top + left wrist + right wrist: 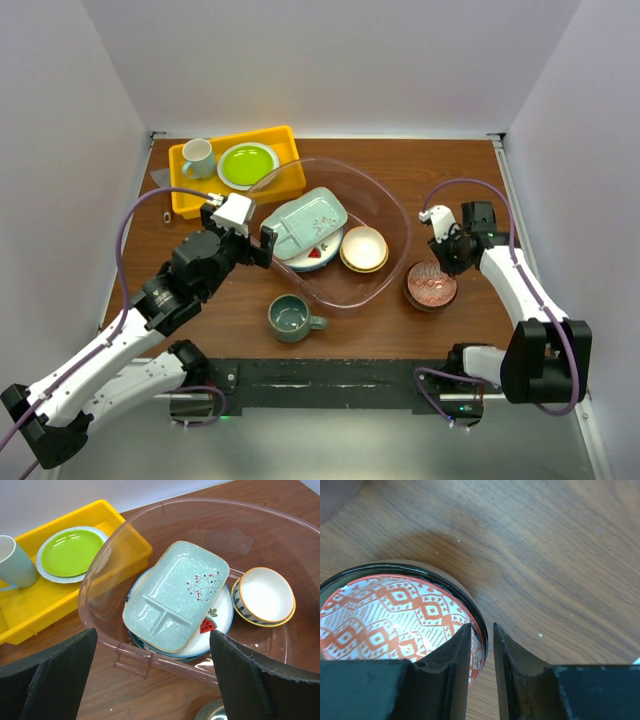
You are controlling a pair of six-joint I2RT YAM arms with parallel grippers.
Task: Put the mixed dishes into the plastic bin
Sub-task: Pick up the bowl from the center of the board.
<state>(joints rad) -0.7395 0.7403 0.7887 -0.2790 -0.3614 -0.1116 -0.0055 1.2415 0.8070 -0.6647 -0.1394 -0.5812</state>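
**Right claw closing on the red bowl's rim**

The right gripper (482, 650) straddles the far-right rim of the red-patterned bowl (431, 285), one finger inside and one outside. The jaws are nearly together, but I cannot tell whether they pinch it. This bowl sits on the table just right of the clear bin (385, 195).

The left gripper (266, 246) hovers at the bin's left rim, jaws spread wide and holding nothing.

Inside the bin, the pale-green divided tray (305, 220) lies on white plates (325, 250), with a yellow-rimmed bowl (364, 249) to their right. The grey-green mug (292, 318) stands upright on the table near the bin's near edge.
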